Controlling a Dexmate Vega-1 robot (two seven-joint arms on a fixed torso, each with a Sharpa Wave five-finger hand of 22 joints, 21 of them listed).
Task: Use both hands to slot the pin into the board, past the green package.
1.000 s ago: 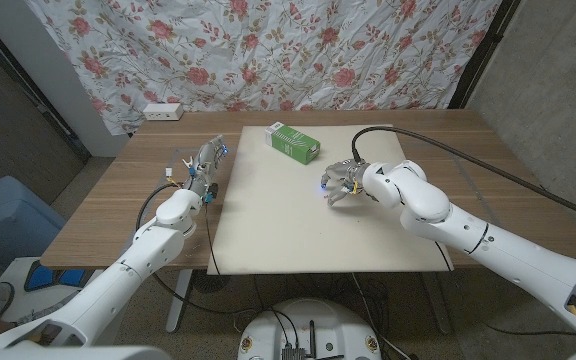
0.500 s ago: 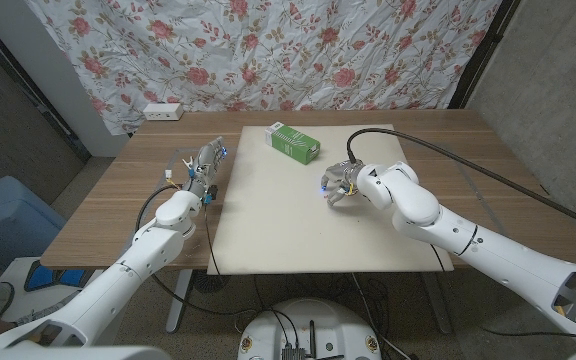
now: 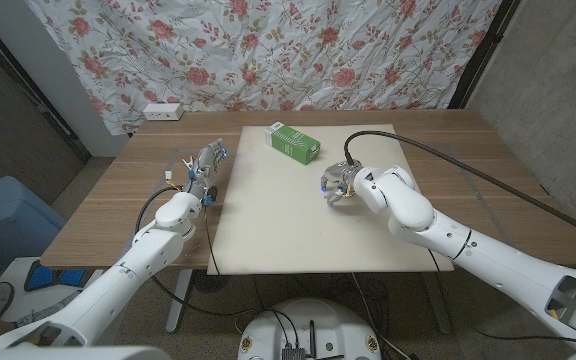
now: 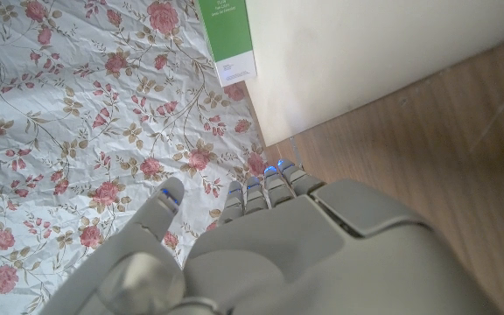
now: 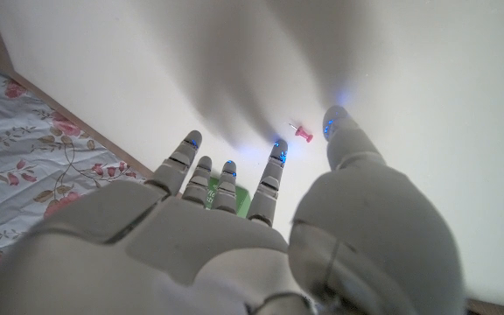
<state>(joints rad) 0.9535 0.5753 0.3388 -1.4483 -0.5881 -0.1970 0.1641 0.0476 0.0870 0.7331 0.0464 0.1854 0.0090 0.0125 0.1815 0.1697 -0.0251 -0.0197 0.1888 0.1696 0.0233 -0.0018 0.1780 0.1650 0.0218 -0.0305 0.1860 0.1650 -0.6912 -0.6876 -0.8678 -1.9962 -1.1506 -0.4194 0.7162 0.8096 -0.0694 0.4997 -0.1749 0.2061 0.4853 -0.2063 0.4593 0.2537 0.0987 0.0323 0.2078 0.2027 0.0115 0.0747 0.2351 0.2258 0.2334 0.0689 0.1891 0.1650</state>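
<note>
Wooden desk (image 3: 448, 160) carrying a cream board (image 3: 268, 220) across its middle. Green package (image 3: 294, 142) lying near the board's far edge, also seen in the left wrist view (image 4: 227, 31) against the floral cloth. Small pink pin (image 5: 302, 133) lying on the board's pale surface, visible in the right wrist view just between the thumb tip and the nearest fingertip of the right hand, apart from both. Too small to make out in the head view.

Right hand (image 3: 336, 184) over the board, just on the near side of the green package, fingers pointing down toward the surface; in its own wrist view (image 5: 234, 219) fingers spread, blue-lit tips apart, nothing grasped, so released.

Left hand (image 3: 204, 170) above the bare wood just beside the board's left edge, fingers reaching toward the far side; in its wrist view (image 4: 261, 245) fingers side by side and extended, thumb apart, nothing held, so released too.

Floral cloth (image 3: 268, 50) hanging behind the desk. White power strip (image 3: 162, 111) at the desk's far left corner. Black cable (image 3: 488, 175) running across the desk to the right arm.
</note>
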